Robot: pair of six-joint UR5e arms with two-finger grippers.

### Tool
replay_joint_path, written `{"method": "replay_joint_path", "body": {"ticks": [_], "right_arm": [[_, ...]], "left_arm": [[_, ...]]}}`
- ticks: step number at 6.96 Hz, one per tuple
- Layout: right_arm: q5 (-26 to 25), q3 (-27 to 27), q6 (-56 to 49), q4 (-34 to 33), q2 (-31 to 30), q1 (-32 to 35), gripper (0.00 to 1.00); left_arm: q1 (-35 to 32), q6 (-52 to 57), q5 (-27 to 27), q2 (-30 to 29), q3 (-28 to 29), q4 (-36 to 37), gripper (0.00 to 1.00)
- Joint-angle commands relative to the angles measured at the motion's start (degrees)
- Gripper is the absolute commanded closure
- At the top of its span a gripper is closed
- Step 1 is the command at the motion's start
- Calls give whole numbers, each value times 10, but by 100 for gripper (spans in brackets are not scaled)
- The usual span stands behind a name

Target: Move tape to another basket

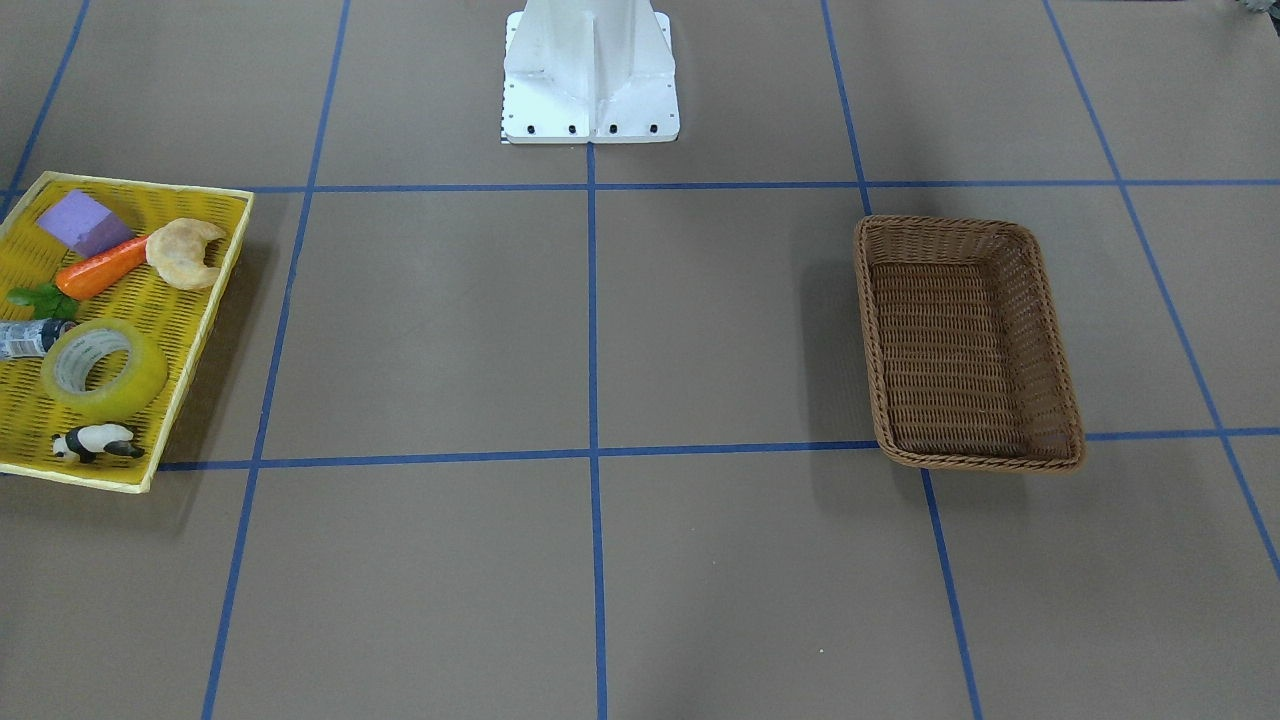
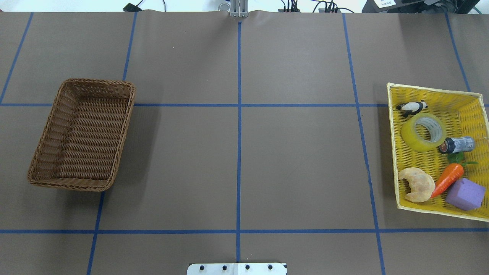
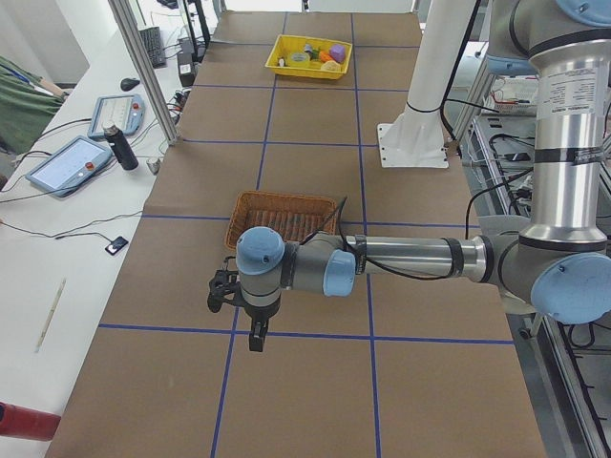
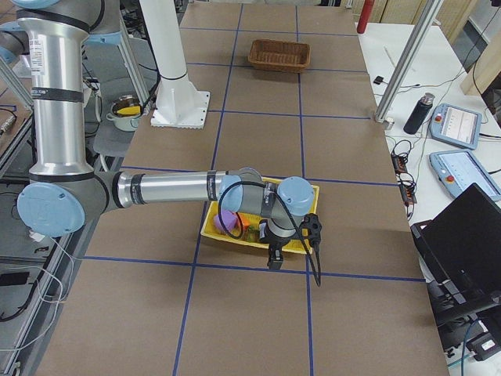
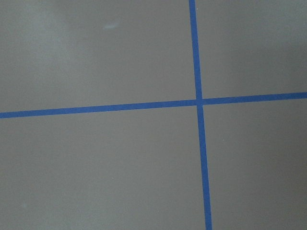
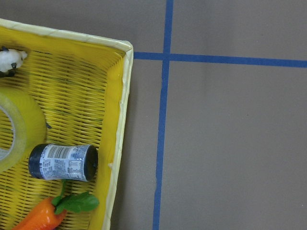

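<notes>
One each: tape (image 2: 412, 134), basket (image 2: 101, 81), tray (image 2: 435, 95), bottle (image 2: 457, 145), carrot (image 2: 447, 179), croissant (image 2: 417, 185), block (image 2: 464, 194), panda (image 2: 412, 108).

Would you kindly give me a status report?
Left claw, right claw: state unreadable. Tape in yellow tray, panda and bottle crowding it. Basket on far side.

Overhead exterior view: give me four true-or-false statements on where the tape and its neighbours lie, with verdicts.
1. The tape lies in the yellow tray. True.
2. The basket holds the carrot. False: the carrot lies in the yellow tray, and the basket holds nothing.
3. The tape stands on its edge. False: it lies flat, hole upward.
4. The panda figure sits next to the tape. True.
</notes>
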Motion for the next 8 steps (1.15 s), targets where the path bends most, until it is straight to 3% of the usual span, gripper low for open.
{"method": "replay_joint_path", "body": {"ticks": [1,8], "right_arm": [[0,2,0,1,1,1,0],[-9,3,-1,1,2,2,0]], "left_arm": [[1,0,0,0,0,0,2],[0,-4,0,0,-3,0,2]]}}
